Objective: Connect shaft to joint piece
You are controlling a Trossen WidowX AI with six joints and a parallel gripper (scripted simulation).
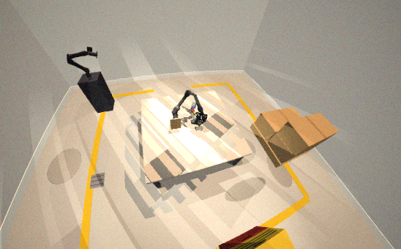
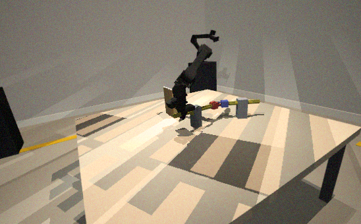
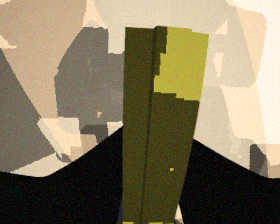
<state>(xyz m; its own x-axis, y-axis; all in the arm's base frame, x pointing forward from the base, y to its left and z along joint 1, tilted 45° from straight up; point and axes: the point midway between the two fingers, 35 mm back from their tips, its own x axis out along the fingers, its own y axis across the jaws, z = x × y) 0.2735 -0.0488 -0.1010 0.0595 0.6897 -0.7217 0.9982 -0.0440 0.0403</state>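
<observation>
If pushed askew, with fingers (image 1: 202, 118) (image 2: 188, 108) clenched on the yellow rod (image 1: 199, 126) (image 2: 207, 107) (image 3: 176, 125), could jam at the red joint (image 1: 192, 110) (image 2: 214, 105) beyond the fingertips, or knock it off line.
</observation>
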